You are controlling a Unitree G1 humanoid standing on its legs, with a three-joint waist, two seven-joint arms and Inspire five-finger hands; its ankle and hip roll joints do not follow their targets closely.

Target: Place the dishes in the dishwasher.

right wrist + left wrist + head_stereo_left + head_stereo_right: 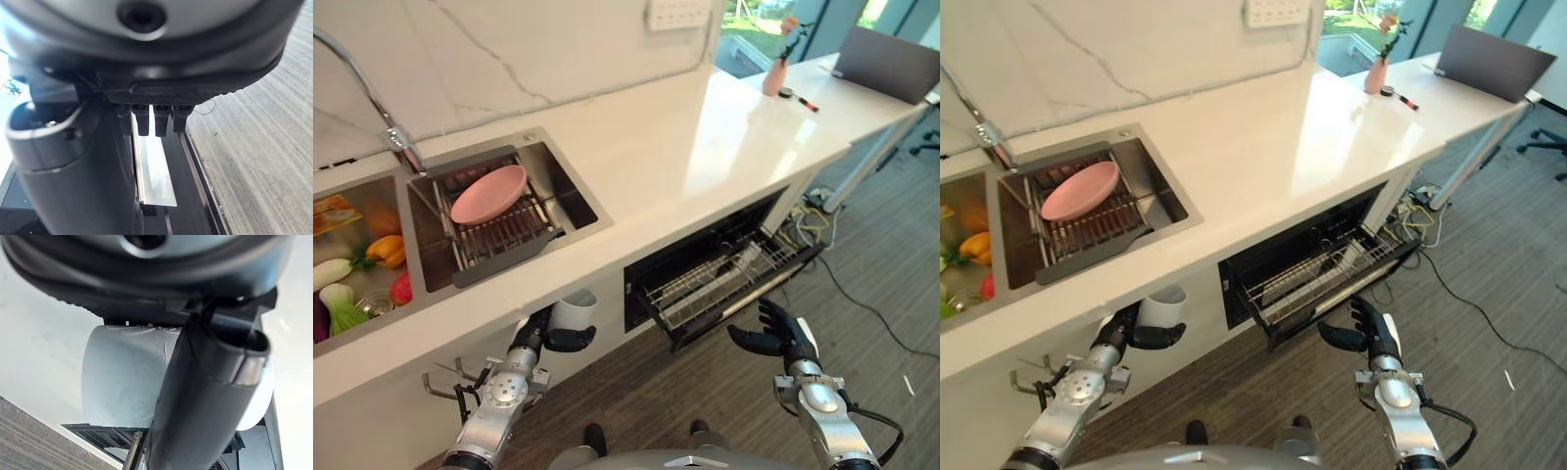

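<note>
My left hand [570, 340] is shut on a white cup [574, 312], held just below the counter's front edge, left of the dishwasher. In the left wrist view the thumb [205, 401] lies across the cup [122, 377]. The dishwasher [705, 257] is open under the counter, its wire rack [724, 279] pulled out and bare. My right hand [769, 336] hovers open just in front of the rack's front edge, holding nothing; its fingertips [146, 122] point at the rack's silver rail [152, 169]. A pink plate [489, 193] rests in the sink's drying rack [504, 233].
The left sink basin [357, 264] holds vegetables, with a faucet [396, 137] behind it. A laptop [891, 61] and a pink vase [775, 73] stand at the counter's far right. Cables [808, 220] lie on the floor by the dishwasher.
</note>
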